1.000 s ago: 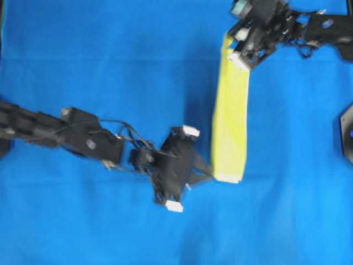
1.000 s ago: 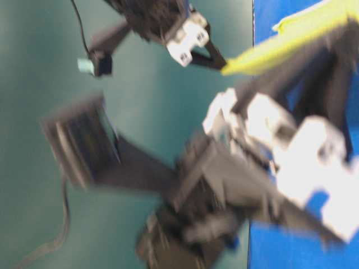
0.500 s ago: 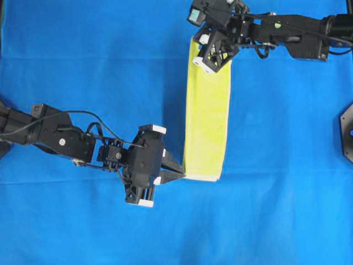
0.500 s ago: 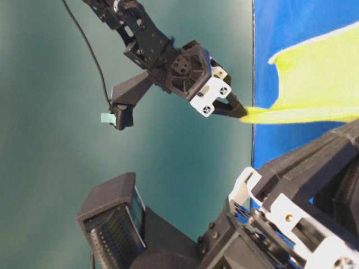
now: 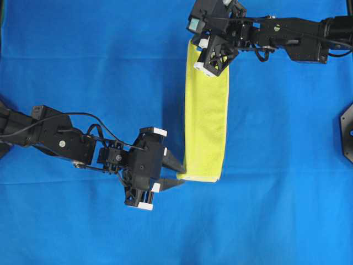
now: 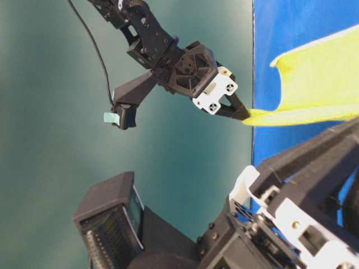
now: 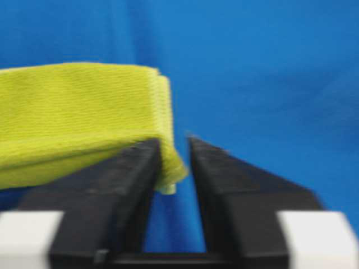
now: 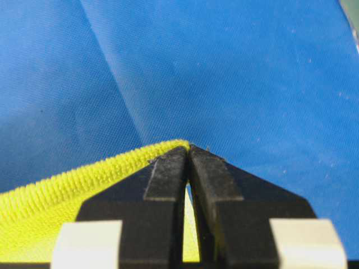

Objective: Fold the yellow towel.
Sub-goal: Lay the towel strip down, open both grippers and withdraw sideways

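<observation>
Overhead: the yellow towel lies as a long folded strip mid-way across the blue cloth. The left gripper, jaws parted, straddles its near corner.

Left wrist: that corner sits loose between the fingers and could snag (undoing the fold).

Right wrist: the right gripper pinches the far corner.

yellow towel — folded into long narrow strip, far corner held up by the right gripper
</observation>
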